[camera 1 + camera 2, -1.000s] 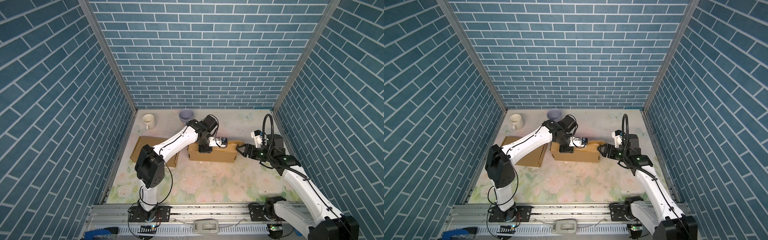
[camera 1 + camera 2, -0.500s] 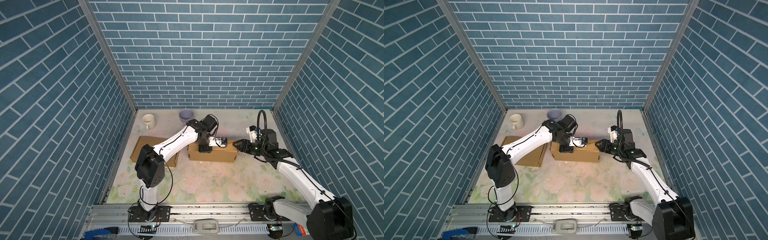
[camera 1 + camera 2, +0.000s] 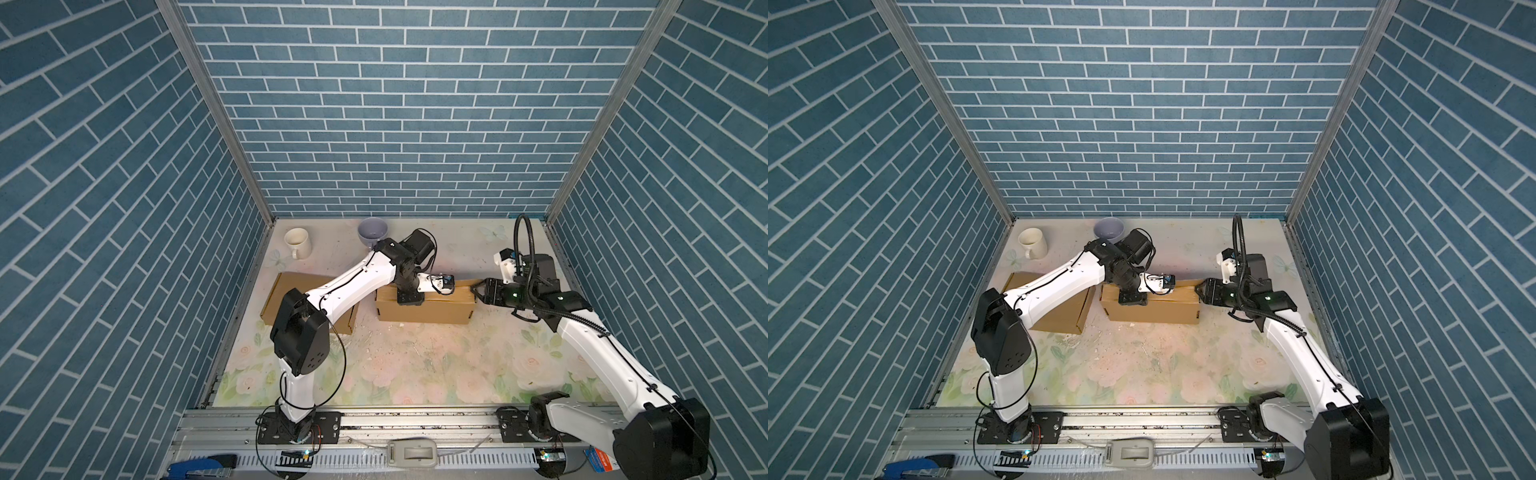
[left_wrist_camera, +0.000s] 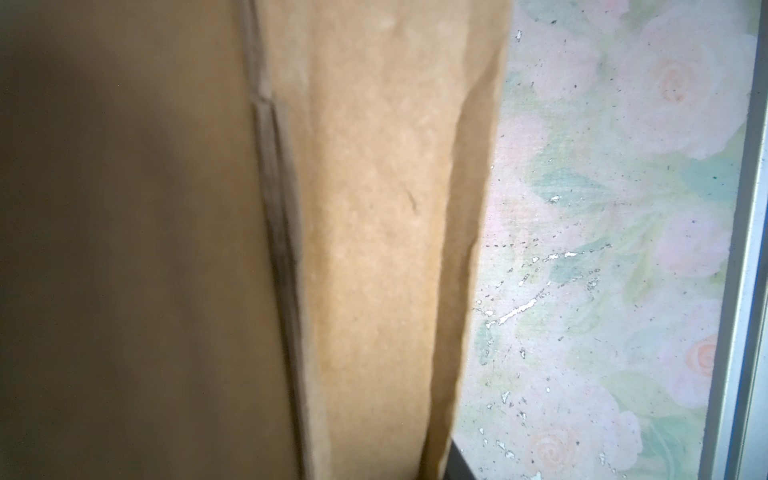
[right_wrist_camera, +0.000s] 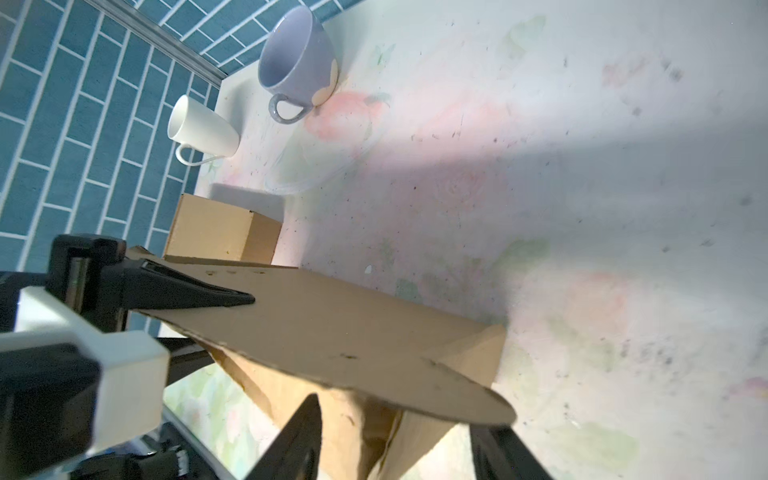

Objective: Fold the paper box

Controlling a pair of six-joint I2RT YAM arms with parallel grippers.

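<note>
Blue brick-patterned walls [image 3: 395, 124] close in on three sides, metal posts [image 3: 219, 112] run up the far corners, and the pale floral tabletop [image 3: 415, 365] looks brightest far back.

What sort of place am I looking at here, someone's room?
Probably a robot test booth, not a real room: robot arms bolted to a metal rail, brick-print panels boxing in a flowered tabletop, and a cardboard box to practise on.
</note>
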